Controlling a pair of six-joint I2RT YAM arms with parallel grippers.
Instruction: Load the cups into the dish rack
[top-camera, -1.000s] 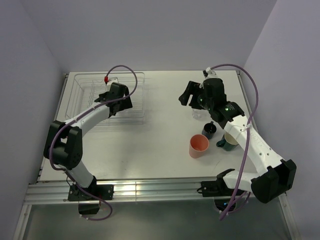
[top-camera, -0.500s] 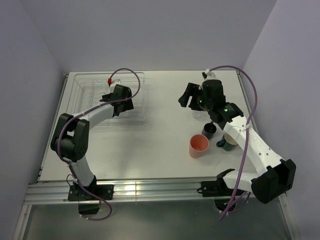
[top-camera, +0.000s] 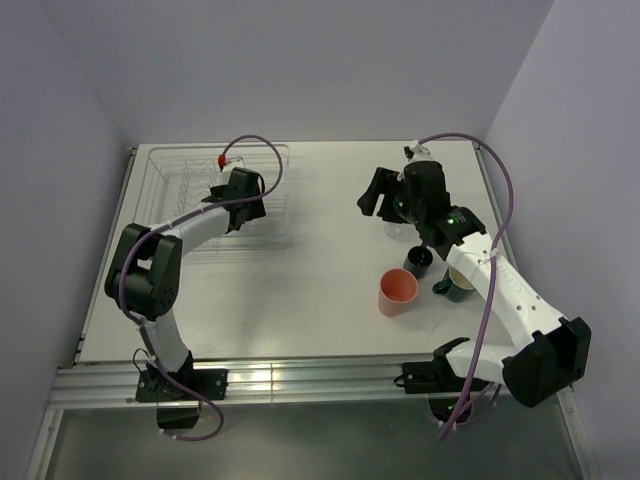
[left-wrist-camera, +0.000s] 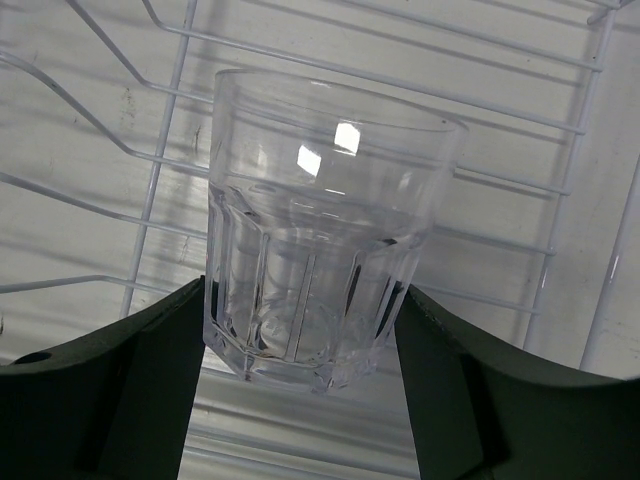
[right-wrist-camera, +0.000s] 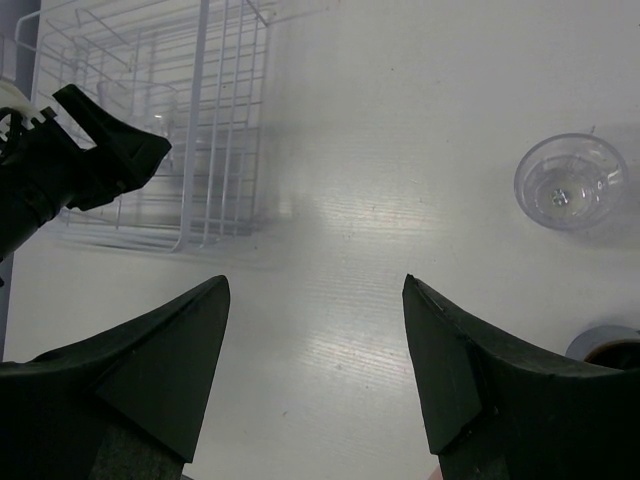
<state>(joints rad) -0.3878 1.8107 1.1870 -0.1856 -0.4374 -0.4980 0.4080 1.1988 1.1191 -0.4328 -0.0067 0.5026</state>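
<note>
glass tumbler (left-wrist-camera: 320, 230) now in left pincer (left-wrist-camera: 300, 300), over dish rack (top-camera: 168, 172)

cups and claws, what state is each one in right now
left claw, shut on a clear glass over the rack
right claw, open, empty
second clear glass, upright on the table
pink cup, upright, empty
navy mug, upright
teal mug, upright, partly under the right arm

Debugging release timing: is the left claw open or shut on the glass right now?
Shut: the left claw grips the clear glass tumbler, both fingers pressed against its sides, with dish rack wires behind it.
</note>
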